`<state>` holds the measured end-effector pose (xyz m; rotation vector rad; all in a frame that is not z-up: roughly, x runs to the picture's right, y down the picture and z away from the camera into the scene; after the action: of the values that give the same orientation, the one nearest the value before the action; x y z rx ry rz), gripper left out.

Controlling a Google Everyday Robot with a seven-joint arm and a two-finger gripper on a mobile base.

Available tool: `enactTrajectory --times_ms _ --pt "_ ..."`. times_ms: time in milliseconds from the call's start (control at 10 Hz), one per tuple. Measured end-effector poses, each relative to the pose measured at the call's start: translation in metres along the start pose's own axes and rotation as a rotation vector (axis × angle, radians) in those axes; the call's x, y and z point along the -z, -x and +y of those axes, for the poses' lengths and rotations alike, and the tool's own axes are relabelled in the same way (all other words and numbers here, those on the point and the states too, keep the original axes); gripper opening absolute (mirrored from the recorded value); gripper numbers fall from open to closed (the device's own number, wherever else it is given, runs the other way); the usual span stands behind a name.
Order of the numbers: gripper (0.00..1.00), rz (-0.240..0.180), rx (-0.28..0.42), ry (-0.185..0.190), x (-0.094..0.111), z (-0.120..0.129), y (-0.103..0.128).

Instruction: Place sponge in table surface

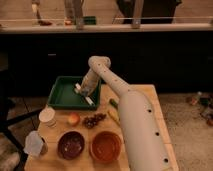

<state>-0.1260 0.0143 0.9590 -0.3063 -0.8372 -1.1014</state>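
Note:
My gripper [86,90] hangs down from the arm's elbow [100,63] over the right part of the green tray [62,94], at the back left of the tan wooden table surface [152,102]. A white stick-like utensil [86,97] lies in the tray right under the gripper. The sponge does not show; it is hidden at or behind the gripper.
In front of the tray stand a white cup [47,116], a peach-coloured fruit [73,119] and dark grapes [93,120]. A dark bowl [70,144] and an orange-brown bowl [105,145] sit near the front edge. A crumpled bag [35,145] lies at the front left. My arm covers the table's right half.

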Motion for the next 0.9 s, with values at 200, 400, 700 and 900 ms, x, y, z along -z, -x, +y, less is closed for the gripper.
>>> enactTrajectory --times_ms 200,400,700,900 --pt "0.00 0.009 0.013 0.002 0.006 -0.002 0.001" --pt "0.00 0.016 0.030 0.007 0.011 -0.005 0.002" --pt "0.00 0.027 0.055 0.008 0.018 -0.010 0.003" --pt "0.00 0.045 0.077 0.000 0.031 -0.018 0.004"
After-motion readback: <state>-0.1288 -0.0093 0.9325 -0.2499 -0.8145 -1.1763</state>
